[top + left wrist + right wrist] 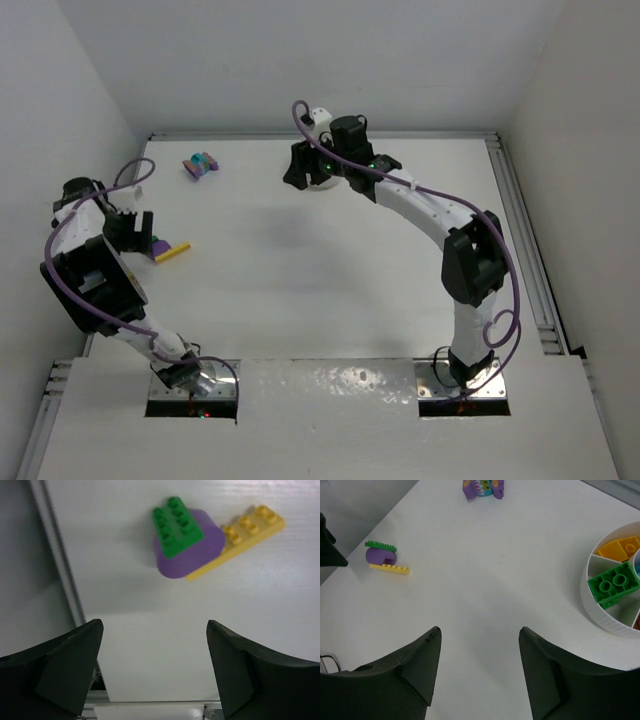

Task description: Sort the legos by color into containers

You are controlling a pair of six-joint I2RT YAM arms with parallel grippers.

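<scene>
Hovering over the white counter (350,280), the left jaws stand spread and empty just short of a small cluster of legos near the counter's left edge. There a green brick (177,526) sits tilted on a rounded purple piece (195,557), which touches a long yellow plate (250,530) beside it. A second cluster (201,166), purple with teal-blue and a touch of orange, lies well apart toward the far left corner. Across the counter the right jaws are likewise spread with nothing between them, poised just beside the round white dish (594,607), whose curved compartments show at the right edge of the wrist view. One section holds a second green brick (613,584), the neighbouring one holds orange pieces (619,549), and a blue sliver (637,569) shows toward the central well. From overhead the dish is almost wholly hidden beneath the right arm's wrist, at the far middle of the counter.
</scene>
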